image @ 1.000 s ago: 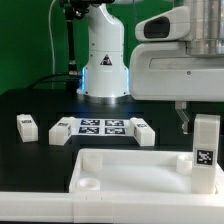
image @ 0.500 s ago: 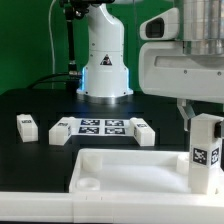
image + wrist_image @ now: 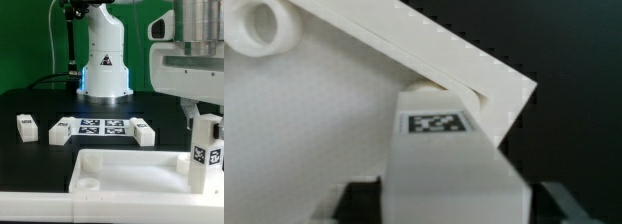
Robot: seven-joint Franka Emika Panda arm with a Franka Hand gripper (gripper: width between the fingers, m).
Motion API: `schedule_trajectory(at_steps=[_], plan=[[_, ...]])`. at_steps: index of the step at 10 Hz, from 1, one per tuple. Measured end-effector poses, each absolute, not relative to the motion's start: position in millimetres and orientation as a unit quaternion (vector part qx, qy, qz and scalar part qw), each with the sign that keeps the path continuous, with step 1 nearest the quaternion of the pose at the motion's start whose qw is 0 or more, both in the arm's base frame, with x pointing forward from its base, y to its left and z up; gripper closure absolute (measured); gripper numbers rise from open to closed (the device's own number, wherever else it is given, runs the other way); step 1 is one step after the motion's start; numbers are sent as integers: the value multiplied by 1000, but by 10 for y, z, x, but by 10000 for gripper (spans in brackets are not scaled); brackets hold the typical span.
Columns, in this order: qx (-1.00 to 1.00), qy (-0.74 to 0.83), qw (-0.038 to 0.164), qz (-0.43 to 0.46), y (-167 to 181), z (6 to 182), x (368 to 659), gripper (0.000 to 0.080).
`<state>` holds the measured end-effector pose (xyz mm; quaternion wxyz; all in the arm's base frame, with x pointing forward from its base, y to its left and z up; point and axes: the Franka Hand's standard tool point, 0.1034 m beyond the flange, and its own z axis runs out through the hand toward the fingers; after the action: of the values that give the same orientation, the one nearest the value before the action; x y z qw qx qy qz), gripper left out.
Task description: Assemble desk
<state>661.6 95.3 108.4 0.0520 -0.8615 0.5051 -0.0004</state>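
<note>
The white rimmed tabletop (image 3: pixel 130 170) lies at the front, with a round corner socket (image 3: pixel 88 184) showing at its near left. My gripper (image 3: pixel 205 118) is opening around a white square leg (image 3: pixel 208 152) that stands upright at the tabletop's corner on the exterior view's right. In the wrist view the leg (image 3: pixel 446 150) with its tag runs from the gripper (image 3: pixel 452 200) down to a corner of the tabletop (image 3: pixel 313 110). Its lower end sits at that corner's socket. Another socket (image 3: pixel 260 30) is open. Three loose legs (image 3: pixel 26 126) (image 3: pixel 60 131) (image 3: pixel 145 131) lie behind.
The marker board (image 3: pixel 100 127) lies flat between the loose legs, in front of the robot base (image 3: pixel 104 60). A long white bar (image 3: pixel 35 207) runs along the front edge. The table is black.
The gripper and the upright leg have turned a little. The tabletop and the loose legs have not moved.
</note>
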Motion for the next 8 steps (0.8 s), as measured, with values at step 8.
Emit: schedule_trajectory(at_steps=[8], plan=[[-983,180,45,-11,1042,1077,6578,150]])
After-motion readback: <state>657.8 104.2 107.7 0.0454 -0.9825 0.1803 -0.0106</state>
